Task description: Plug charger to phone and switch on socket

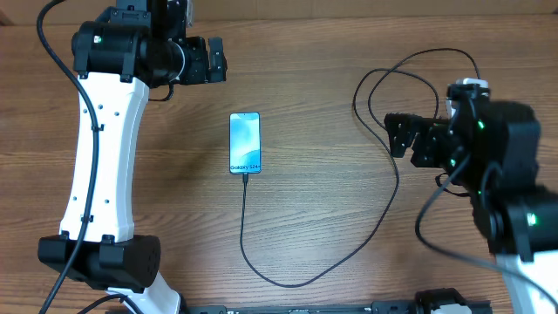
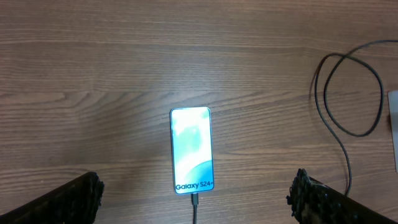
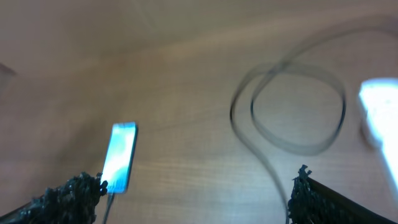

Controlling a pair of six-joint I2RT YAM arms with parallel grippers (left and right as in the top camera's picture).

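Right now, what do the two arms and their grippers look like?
The left arm has a white link with small holes, black joints and black cables alongside. The right arm shows mostly black housings with green lights, white lower down. The left gripper and right gripper are black; their fingers look rough-textured.

Bare table [image 1: 314, 70] lies open around the phone [image 1: 245, 143], save below and rightward, where the charger cable [image 1: 241, 228] trails and loops.
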